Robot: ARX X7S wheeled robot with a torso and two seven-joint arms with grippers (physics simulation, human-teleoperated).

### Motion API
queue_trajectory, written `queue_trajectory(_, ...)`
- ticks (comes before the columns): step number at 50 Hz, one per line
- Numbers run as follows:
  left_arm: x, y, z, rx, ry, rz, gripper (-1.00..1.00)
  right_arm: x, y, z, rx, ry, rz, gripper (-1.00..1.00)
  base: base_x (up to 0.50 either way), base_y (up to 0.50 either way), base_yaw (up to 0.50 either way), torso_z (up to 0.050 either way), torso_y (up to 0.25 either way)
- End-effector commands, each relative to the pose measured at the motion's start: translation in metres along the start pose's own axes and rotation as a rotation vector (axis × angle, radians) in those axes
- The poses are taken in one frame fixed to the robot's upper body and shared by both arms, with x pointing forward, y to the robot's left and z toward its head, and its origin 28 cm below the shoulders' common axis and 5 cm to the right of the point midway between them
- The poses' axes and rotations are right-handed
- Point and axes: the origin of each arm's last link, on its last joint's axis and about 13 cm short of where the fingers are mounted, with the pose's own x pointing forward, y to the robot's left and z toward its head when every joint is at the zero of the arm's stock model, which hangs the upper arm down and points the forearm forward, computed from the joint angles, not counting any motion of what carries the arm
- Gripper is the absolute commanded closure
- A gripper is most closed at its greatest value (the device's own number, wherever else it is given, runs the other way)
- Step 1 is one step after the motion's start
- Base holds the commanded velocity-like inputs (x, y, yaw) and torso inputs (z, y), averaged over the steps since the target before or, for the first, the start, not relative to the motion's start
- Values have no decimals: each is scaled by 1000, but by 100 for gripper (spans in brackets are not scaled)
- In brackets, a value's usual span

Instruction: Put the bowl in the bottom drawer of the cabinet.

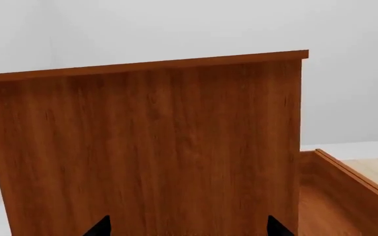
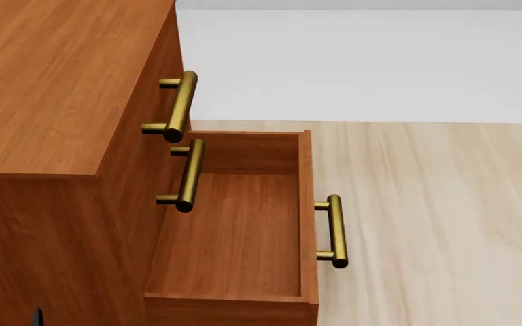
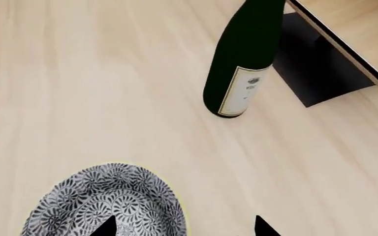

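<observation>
One bowl (image 3: 107,204), one bottle (image 3: 241,64), three drawers

bowl (image 3: 110,204) near bottle (image 3: 241,64), bottom drawer (image 2: 234,231) open

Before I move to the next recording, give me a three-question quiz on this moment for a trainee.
1. True or false: the bottom drawer of the cabinet is pulled out.
2. Multiple choice: what lies in the bottom drawer? A) the bowl B) the wine bottle C) nothing visible
3. Short answer: in the right wrist view, what patterned thing lies on the pale wood surface nearest the right gripper?

Key
1. True; the two upper drawers look shut.
2. C; only bare wooden floor shows.
3. The bowl; the wine bottle stands farther off.
</observation>
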Motion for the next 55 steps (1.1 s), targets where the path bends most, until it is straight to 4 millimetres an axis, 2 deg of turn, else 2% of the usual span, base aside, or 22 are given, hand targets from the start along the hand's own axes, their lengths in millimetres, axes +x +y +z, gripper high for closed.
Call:
queue_trajectory(1, 0, 0, 0, 0, 1, -2, -100, 17, -1, -6, -6, 46, -11, -100, 0, 0, 0, 0, 0)
queue_trajectory(16, 1, 0, -2, 0, 6, 1, -100, 41, 1, -20, -2, 98, -18, -100, 0, 0, 0, 0, 0)
queue_trajectory(55, 1, -1, -4, 0, 12, 2, -100, 69, 13, -40, -12, 152, 9, -100, 0, 0, 0, 0, 0)
